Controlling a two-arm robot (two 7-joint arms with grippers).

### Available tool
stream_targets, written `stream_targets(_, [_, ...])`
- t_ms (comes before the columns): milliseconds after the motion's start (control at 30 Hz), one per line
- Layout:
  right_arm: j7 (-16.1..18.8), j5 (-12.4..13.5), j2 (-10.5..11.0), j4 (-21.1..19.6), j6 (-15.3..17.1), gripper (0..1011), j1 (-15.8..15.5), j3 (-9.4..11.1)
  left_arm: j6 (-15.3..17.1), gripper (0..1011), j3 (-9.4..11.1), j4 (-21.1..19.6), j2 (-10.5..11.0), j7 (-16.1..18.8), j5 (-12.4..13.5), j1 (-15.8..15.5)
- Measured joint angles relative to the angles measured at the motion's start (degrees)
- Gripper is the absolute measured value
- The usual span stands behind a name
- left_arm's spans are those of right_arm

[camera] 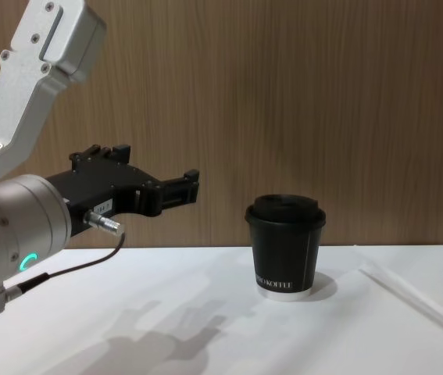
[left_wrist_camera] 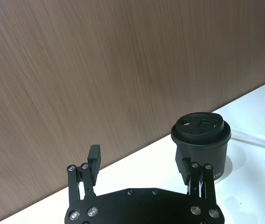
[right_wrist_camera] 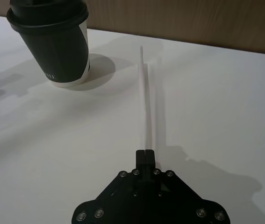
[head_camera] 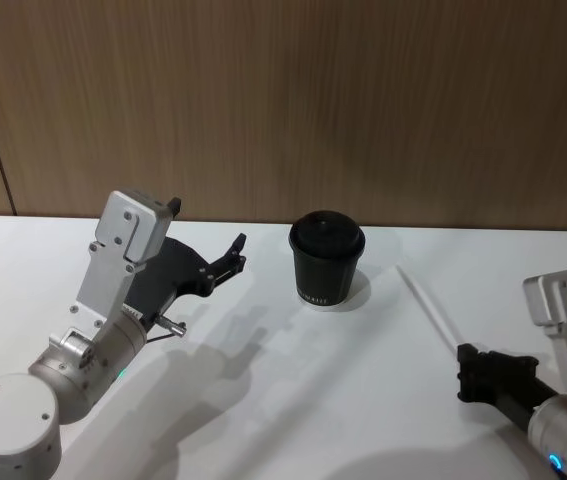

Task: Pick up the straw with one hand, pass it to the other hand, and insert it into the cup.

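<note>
The black lidded cup (head_camera: pixel 326 260) (camera: pixel 286 246) stands upright at the back middle of the white table. To its right the thin white straw (head_camera: pixel 429 308) (right_wrist_camera: pixel 145 102) lies along the table, running from near the cup toward me. My right gripper (head_camera: pixel 463 372) (right_wrist_camera: pixel 145 153) sits low at the straw's near end, its blocky fingers shut together on that tip. My left gripper (head_camera: pixel 235 255) (left_wrist_camera: pixel 140 161) hovers above the table left of the cup (left_wrist_camera: pixel 201 140), open and holding nothing. The cup is off to one side of its fingers, not between them.
A brown wood-grain wall (head_camera: pixel 363 100) runs along the table's far edge just behind the cup. The white table (head_camera: pixel 293 400) stretches bare between the two arms and in front of the cup.
</note>
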Motion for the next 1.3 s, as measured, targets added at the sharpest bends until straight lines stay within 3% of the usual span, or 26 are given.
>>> stream_targets(333, [1.61,-0.97,2.11,0.19,-6.33,0,-0.43,1.57,0.0,1003,0.0,0.0,0.01,0.0,0.0,0.0])
stream_targets(833, [8.72,-2.35,9.36,-0.91,-17.94,0,-0.06,3.19,0.0,1003,0.0,0.0,0.0,0.0,0.0,0.0])
stream_targets(1300, [18.01,0.37,15.74,-1.63,-28.49,0,1.51,3.86,0.0,1003,0.0,0.0,0.0,0.0,0.0,0.0])
